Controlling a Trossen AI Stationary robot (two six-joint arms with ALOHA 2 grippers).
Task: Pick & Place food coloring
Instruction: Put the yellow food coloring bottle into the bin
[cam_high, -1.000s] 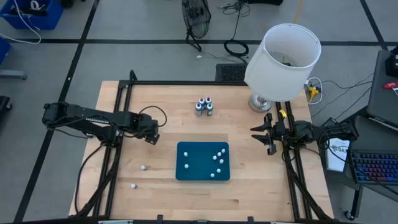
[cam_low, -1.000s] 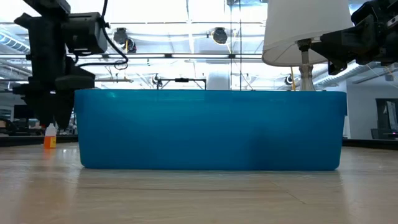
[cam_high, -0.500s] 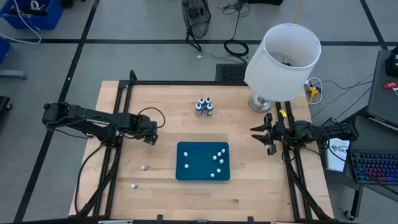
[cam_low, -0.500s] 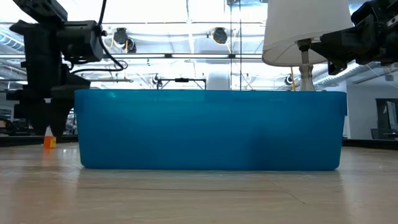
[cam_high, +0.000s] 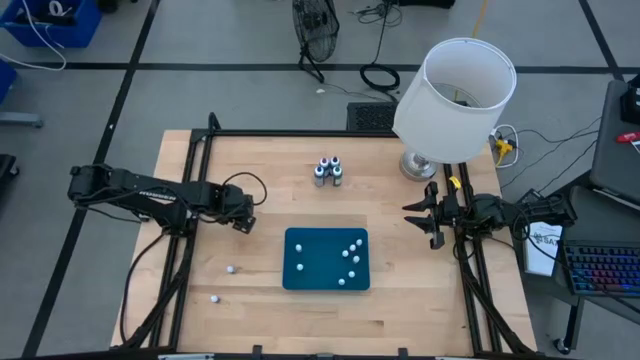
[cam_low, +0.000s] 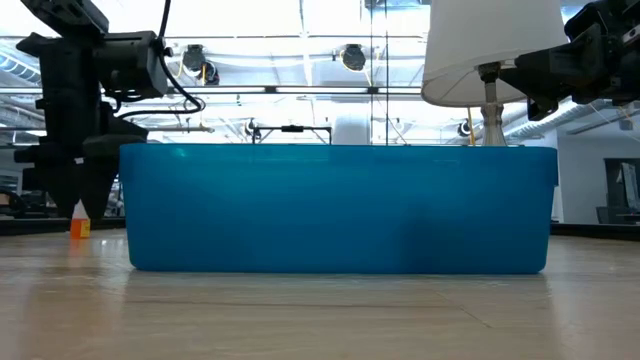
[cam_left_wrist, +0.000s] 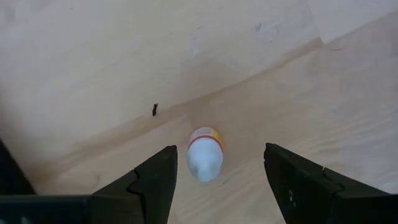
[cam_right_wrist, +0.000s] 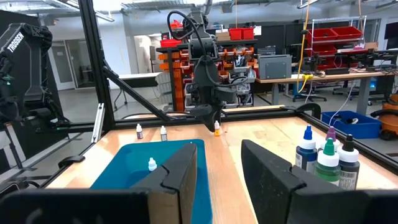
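One wooden table (cam_high: 280, 170) carries one lamp (cam_high: 455, 95) with a white shade at its far right corner. Two dark arms reach in from the sides. The left gripper (cam_high: 243, 222) hangs, fingers spread and holding nothing, directly above one small orange-banded bottle (cam_left_wrist: 204, 153) with a white cap, which stands on the bare wood left of the tray. The right gripper (cam_high: 420, 222) waits at the right edge, fingers (cam_right_wrist: 177, 177) a little apart and empty. One teal tray (cam_high: 300, 275) sits near the middle of the table, with about eight small white-capped bottles (cam_high: 350, 258) inside. Four larger bottles (cam_high: 328, 171) stand clustered behind the tray. Two more small bottles (cam_high: 230, 268) stand apart toward the front left.
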